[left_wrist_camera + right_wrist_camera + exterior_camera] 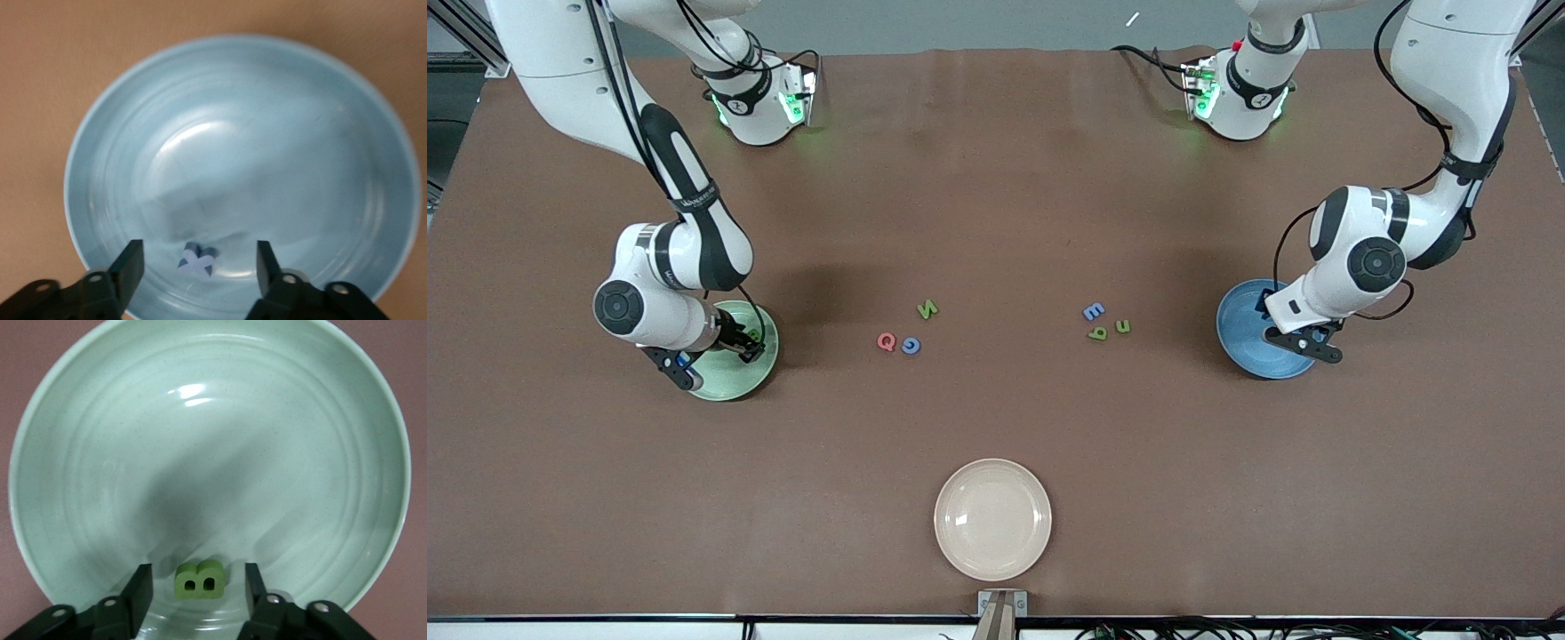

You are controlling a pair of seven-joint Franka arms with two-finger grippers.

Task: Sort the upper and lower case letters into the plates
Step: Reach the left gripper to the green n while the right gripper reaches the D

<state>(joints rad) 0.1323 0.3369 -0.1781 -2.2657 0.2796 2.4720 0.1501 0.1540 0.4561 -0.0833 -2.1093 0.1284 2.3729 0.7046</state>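
My right gripper (198, 590) is open low over the pale green plate (80, 453), and the green B (199, 581) rests in the plate between its spread fingers, untouched. My left gripper (199, 267) is open low over the blue plate (300, 133), with the blue x (197, 261) in the plate between its fingers. In the front view the right gripper (716, 363) is over the green plate (729, 384) and the left gripper (1303, 342) over the blue plate (1240, 324). On the table between the plates lie green N (927, 309), red Q (886, 341), blue G (911, 346), blue m (1093, 311), green q (1097, 333) and green n (1123, 326).
A cream-white plate (992, 518) sits nearest the front camera, mid-table. The two arm bases (760, 98) stand along the table's back edge.
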